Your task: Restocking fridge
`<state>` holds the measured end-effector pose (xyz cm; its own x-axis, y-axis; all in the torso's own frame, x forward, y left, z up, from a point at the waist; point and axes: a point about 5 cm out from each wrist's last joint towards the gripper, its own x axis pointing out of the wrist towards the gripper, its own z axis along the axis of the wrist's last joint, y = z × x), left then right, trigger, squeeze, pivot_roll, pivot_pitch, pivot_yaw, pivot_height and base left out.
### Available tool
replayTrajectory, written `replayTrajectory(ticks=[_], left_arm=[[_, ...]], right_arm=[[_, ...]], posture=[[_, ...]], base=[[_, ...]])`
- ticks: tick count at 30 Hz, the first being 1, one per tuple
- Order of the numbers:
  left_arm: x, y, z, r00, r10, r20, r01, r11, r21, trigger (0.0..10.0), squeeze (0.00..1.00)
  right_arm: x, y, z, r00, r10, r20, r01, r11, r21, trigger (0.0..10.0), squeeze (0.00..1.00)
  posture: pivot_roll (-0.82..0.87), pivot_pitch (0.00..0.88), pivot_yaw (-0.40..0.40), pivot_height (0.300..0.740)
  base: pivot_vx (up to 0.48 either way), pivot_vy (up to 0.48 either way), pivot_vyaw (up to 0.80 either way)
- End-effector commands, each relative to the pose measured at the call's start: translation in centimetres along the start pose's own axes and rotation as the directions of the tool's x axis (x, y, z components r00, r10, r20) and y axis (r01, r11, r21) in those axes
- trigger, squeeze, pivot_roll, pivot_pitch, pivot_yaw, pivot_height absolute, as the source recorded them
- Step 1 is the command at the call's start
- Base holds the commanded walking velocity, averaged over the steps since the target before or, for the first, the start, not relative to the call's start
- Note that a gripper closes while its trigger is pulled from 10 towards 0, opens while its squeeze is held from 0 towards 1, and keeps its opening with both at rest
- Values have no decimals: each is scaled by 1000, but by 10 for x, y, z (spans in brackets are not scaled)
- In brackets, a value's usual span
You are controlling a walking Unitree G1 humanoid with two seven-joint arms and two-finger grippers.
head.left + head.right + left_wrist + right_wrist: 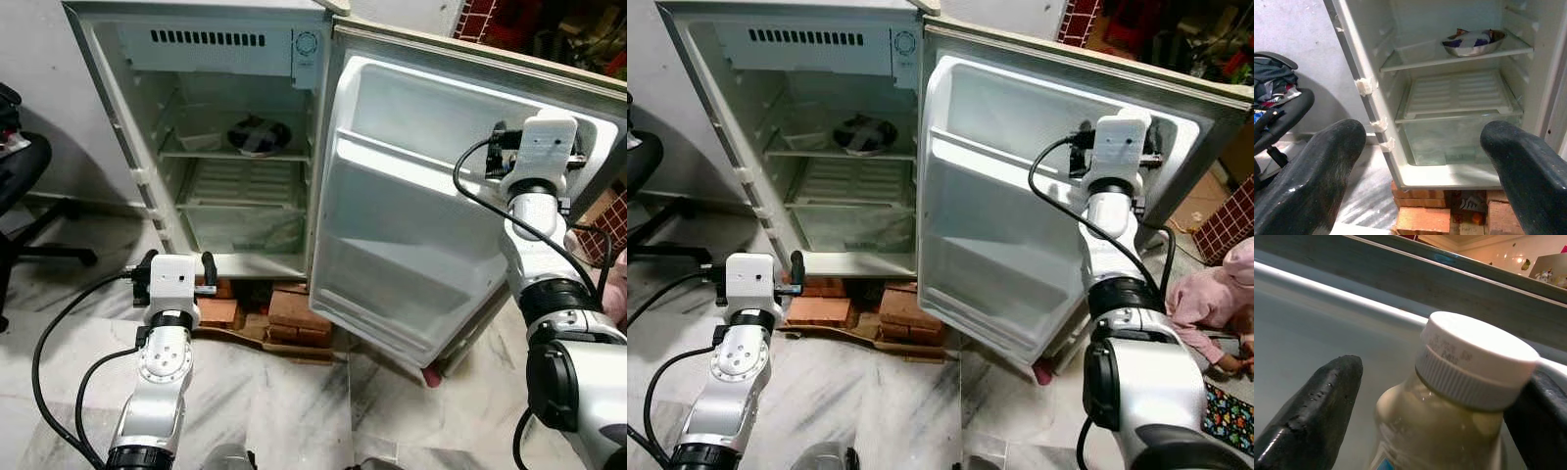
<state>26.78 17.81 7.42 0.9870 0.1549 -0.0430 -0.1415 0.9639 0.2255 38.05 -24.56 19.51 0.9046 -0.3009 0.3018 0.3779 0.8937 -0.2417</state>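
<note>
The fridge stands open, its door swung out to the right. My right gripper is raised at the door's upper shelf. Between its fingers stands a bottle of pale liquid with a white screw cap. One finger is clear of the bottle; the other finger lies at the cap's edge. My left gripper is held low in front of the fridge's bottom, open with nothing in it. A steel bowl rests on the fridge's upper shelf.
Red bricks prop up the fridge. A clear crisper drawer sits at its bottom. A black office chair with clothes stands at the left. A person in pink sits on the floor at the right.
</note>
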Motion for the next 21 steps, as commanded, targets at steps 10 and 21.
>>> replayTrajectory(ticks=[10,21], left_arm=[[2,-2,4,1000,-15,11,16,1000,-8,10000,0],[3,-3,3,1000,-11,3,11,1000,-19,10000,0]], right_arm=[[8,-18,42,975,-44,216,51,998,-29,10000,1000],[-12,-25,37,968,-15,251,29,998,-50,10000,1000]], posture=[[117,50,-39,740],[105,47,-34,740]], base=[[0,0,0],[0,0,0]])
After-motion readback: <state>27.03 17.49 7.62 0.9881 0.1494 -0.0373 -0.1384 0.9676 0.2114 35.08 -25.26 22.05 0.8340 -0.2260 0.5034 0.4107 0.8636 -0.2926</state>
